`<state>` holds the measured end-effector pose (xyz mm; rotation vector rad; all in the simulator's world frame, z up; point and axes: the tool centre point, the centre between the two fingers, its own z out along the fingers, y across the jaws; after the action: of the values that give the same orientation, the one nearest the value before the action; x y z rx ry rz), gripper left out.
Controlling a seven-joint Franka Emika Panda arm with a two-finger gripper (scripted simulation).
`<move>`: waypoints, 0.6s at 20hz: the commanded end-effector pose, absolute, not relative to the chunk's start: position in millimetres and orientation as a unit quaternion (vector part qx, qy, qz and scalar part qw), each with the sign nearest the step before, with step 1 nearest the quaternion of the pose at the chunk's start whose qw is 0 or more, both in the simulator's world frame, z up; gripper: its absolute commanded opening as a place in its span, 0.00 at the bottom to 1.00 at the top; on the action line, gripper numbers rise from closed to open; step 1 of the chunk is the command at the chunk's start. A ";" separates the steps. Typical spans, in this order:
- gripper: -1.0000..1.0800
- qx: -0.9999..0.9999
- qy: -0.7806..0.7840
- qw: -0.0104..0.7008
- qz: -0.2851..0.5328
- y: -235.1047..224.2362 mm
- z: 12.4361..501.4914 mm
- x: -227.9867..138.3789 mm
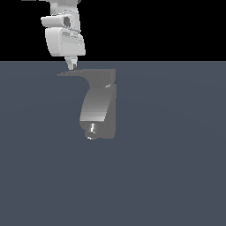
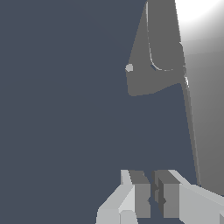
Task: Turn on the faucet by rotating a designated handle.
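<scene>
The faucet point(image 1: 98, 108) is a grey fixture with a thick curved body and a bright glint near its lower end. Its handle point(image 1: 81, 74) is a thin, flat, darker lever across the top, tapering to a point toward the exterior view's left. My white gripper point(image 1: 71, 66) hangs just above the handle near its pointed tip; I cannot tell whether it touches. In the wrist view the two fingers point(image 2: 168, 194) stand almost together with nothing between them, so the gripper point(image 2: 153, 177) is shut and empty. Beyond them show a dark grey part of the faucet point(image 2: 151, 74) and a pale band.
The faucet stands on a flat blue-grey floor point(image 1: 176, 154). The background above the floor's far edge is black. The arm's white wrist point(image 1: 65, 39) rises out of the top of the exterior view.
</scene>
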<state>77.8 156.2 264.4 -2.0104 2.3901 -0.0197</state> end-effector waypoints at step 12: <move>0.00 -0.642 0.767 0.006 -0.004 161.6 258.4 40.1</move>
<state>46.7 162.1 260.9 -2.0067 2.3923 -0.0176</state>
